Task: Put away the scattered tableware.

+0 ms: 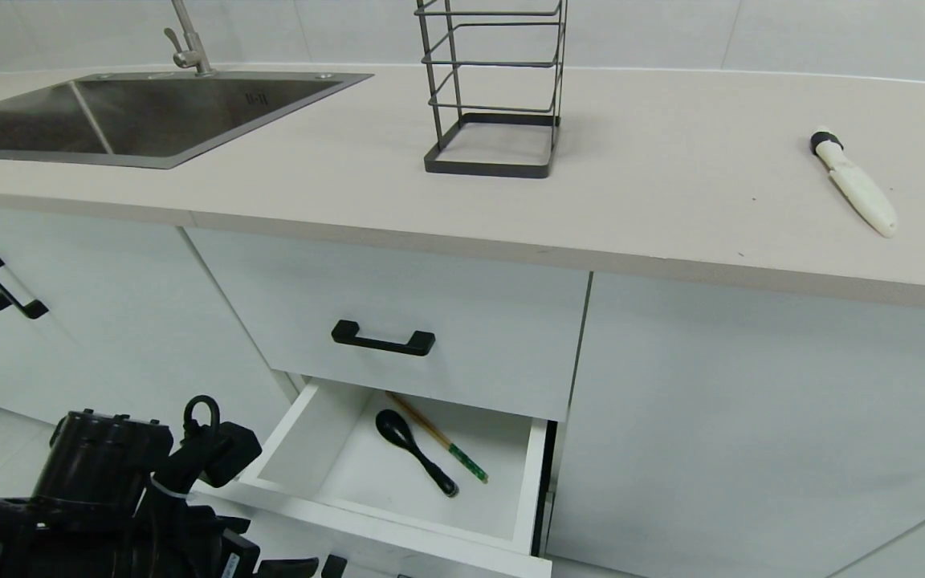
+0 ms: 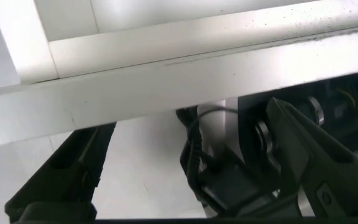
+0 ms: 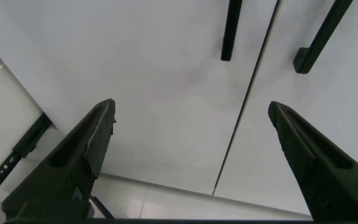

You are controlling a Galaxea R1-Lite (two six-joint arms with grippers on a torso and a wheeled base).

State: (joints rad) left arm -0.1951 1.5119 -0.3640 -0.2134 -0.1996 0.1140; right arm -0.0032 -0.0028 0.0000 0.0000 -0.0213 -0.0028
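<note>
On the tabletop: a cream-white knife-shaped utensil (image 1: 854,183) with a black ring at one end lies flat. It is far over on the robot's right side of the tabletop (image 1: 671,201), well apart from everything else.
In the open drawer: a black spoon (image 1: 418,456) and a pair of chopsticks (image 1: 437,437) lie side by side, close together. I think the next thing to do is push the drawer (image 1: 294,437) shut.
Also around: a wire rack (image 1: 488,168) stands in the middle of the tabletop. A sink (image 1: 222,75) with a tap (image 1: 188,44) is off to the left.
Left claw: the left claw (image 2: 188,115) is spread wide and holds nothing. It hangs low by the drawer's white front edge (image 2: 166,81). I cannot tell if it touches it.
Right claw: the right claw (image 3: 190,106) is spread wide too, and holds nothing. It faces white cupboard doors (image 3: 166,74) with black handles (image 3: 230,31).
How it will handle: I think the utensil is light and stiff. It looks smooth, so it may slip.
Where to hold: I would pinch it across the middle, from above. It lies flat, so the fingers must go right down to the tabletop on both sides.
Watch out: a grip near one end could let it tip and drop.
</note>
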